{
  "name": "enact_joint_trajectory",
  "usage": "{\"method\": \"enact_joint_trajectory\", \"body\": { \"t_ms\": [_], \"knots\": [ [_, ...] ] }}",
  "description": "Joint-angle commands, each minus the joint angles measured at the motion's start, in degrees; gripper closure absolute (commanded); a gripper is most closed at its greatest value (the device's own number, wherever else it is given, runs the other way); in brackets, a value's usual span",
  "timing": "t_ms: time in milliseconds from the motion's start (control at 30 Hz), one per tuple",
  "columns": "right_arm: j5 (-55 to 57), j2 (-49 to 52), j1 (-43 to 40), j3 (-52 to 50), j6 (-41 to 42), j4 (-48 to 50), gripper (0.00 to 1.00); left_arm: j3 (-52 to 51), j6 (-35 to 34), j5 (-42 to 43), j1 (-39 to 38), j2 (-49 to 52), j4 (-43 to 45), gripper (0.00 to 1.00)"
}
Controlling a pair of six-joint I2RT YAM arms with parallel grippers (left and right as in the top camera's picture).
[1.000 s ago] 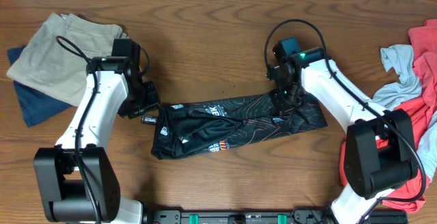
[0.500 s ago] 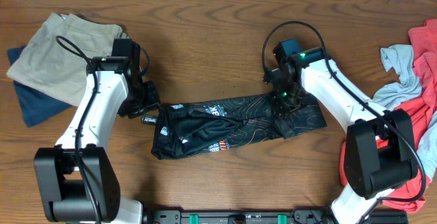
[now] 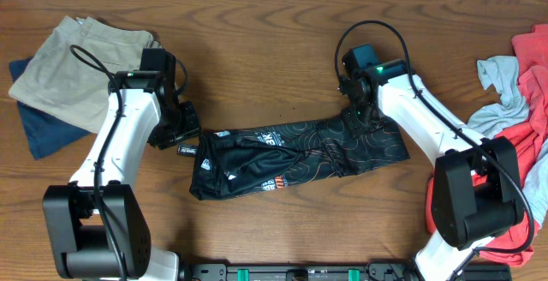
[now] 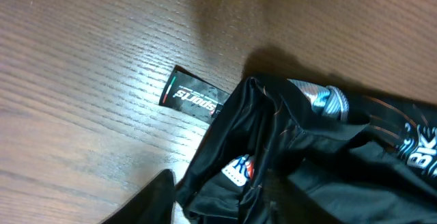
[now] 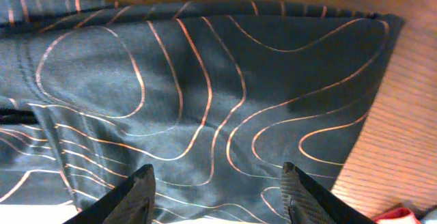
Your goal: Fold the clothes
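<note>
A black garment [image 3: 291,157] with orange contour lines lies stretched across the middle of the table, loosely bunched lengthwise. My left gripper [image 3: 182,137] is at its left end, by a black hang tag [image 4: 194,95]. In the left wrist view one finger [image 4: 156,200] shows just clear of the garment's crumpled edge [image 4: 232,176]; the other is lost against the black cloth. My right gripper [image 3: 360,114] hovers over the right end. Its fingers [image 5: 140,193] stand wide apart above the flat cloth [image 5: 205,94], pinching nothing.
Beige trousers [image 3: 81,62] lie on a navy garment [image 3: 43,135] at the back left. A pile of red [image 3: 522,170] and pale grey-blue clothes [image 3: 505,101] sits at the right edge. Bare wood surrounds the black garment.
My right gripper has opened and let go of the garment's right end, shifting slightly. The left jaws have widened a little; that arm has stayed in place.
</note>
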Motion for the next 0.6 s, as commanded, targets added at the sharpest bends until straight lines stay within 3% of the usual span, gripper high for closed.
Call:
{"method": "enact_joint_trajectory", "body": {
  "t_ms": [0, 167, 567],
  "knots": [
    [-5.09, 0.07, 0.35, 0.50, -0.02, -0.09, 0.43, -0.37, -0.11, -0.11, 0.09, -0.15, -0.07, 0.53],
    [-13.00, 0.07, 1.79, 0.50, -2.75, -0.28, 0.44, -0.37, -0.11, -0.11, 0.09, -0.15, -0.02, 0.53],
    [-6.19, 0.96, 8.87, 0.48, -2.78, 8.98, 0.39, -0.37, -0.11, -0.09, 0.09, -0.15, -0.07, 0.52]
  ]
}}
